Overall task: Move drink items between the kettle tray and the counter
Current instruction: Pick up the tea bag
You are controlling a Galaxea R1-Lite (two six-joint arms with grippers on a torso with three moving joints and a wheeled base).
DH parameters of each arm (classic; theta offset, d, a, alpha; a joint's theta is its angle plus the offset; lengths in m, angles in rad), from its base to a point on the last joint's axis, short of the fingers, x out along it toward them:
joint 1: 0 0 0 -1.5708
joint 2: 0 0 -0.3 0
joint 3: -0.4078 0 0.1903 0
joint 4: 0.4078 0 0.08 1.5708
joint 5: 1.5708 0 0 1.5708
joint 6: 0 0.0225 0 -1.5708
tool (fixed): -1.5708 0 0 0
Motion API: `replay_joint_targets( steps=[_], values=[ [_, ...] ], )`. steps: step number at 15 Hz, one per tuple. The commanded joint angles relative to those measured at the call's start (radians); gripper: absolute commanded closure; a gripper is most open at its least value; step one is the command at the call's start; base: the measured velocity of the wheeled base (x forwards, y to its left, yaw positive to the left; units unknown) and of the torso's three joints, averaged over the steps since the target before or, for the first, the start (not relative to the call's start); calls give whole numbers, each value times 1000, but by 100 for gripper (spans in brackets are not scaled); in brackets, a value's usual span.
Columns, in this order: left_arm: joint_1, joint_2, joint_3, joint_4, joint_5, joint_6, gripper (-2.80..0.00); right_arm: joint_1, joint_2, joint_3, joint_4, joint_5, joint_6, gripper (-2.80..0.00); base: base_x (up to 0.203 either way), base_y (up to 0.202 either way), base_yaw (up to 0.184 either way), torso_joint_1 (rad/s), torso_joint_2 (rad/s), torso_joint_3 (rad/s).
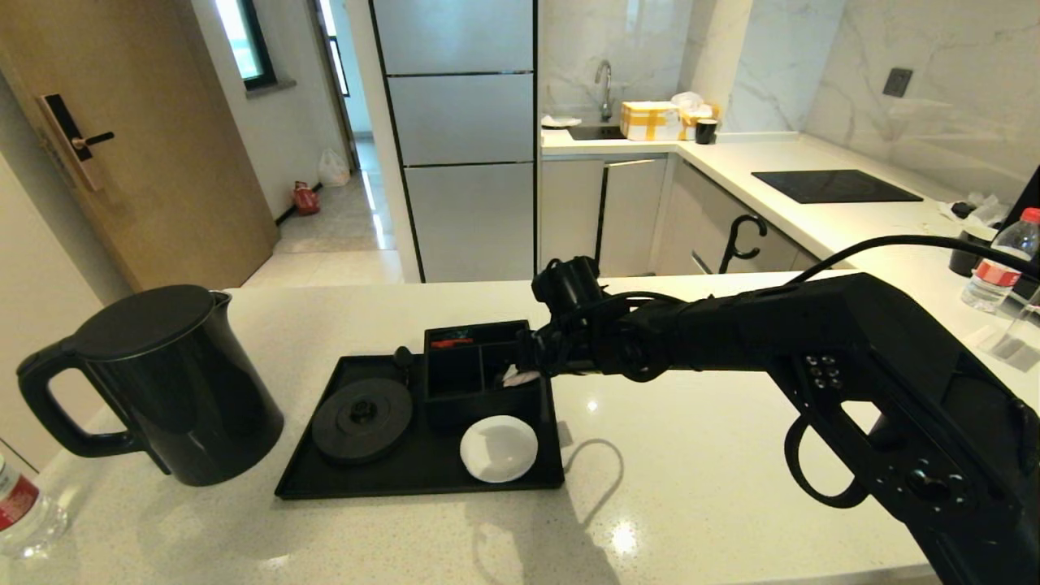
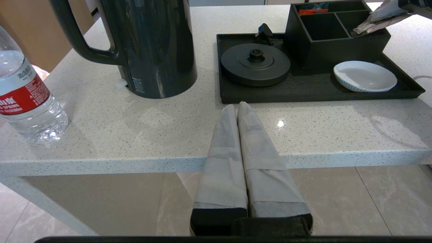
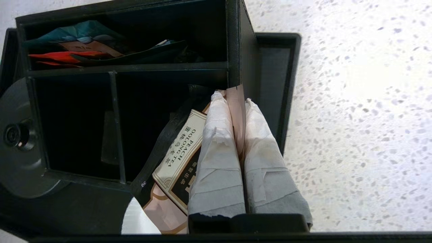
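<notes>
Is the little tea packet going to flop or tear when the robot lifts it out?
The tea sachet looks thin and flat, so it will probably bend rather than stay stiff. It seems light, likely easy to lift. The right gripper pinches only one edge, so it may dangle; tearing seems unlikely.

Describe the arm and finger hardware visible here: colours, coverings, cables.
The right arm is matte black and boxy, with a black cable arcing above it and another looping beneath. The right gripper and left gripper each have two tapered fingers wrapped in off-white, greyish tape or cloth, frayed in places, on black bases.
</notes>
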Motion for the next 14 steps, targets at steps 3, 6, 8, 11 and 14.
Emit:
replay_joint_targets(
  steps=[3, 6, 8, 11, 14],
  values=[
    [0, -2, 0, 0, 0, 0, 0, 1, 4, -1, 2, -4, 0, 0, 0, 0, 0, 0, 0, 0],
    [0, -2, 0, 0, 0, 0, 0, 1, 4, -6, 17, -6, -2, 0, 0, 0, 0, 0, 0, 0],
    [0, -2, -1, 0, 0, 0, 0, 2, 7, -7, 33, -24, -10, -280, 0, 0, 0, 0, 0, 0],
    [0, -2, 0, 0, 0, 0, 0, 2, 12, -18, 31, -35, -11, -280, 0, 0, 0, 0, 0, 0],
    [0, -2, -1, 0, 0, 0, 0, 2, 11, -18, 28, -35, -8, -280, 0, 0, 0, 0, 0, 0]
  ],
)
